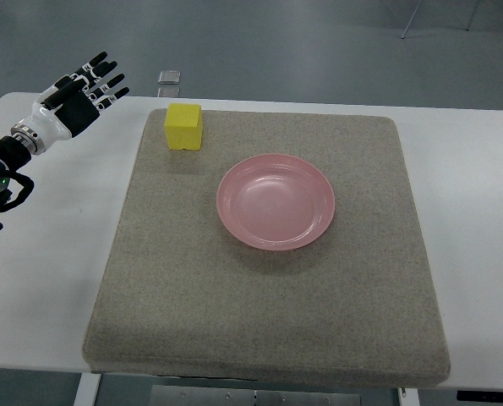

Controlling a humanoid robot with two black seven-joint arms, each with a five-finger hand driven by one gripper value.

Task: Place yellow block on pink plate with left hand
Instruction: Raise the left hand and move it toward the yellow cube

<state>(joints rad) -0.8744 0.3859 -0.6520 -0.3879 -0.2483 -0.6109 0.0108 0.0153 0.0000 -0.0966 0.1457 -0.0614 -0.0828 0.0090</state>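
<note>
A yellow block [184, 127] sits on the grey mat [268, 296] near its far left corner. An empty pink plate [276, 200] rests on the mat's middle, to the right of and nearer than the block. My left hand [84, 95] hovers over the white table at the far left, to the left of the block and apart from it. Its fingers [106, 82] are spread and hold nothing. The right arm does not show.
The mat lies on a white table [48, 279]. A small grey metal piece [169, 78] sits at the table's far edge, just behind the block. Floor shows beyond the table.
</note>
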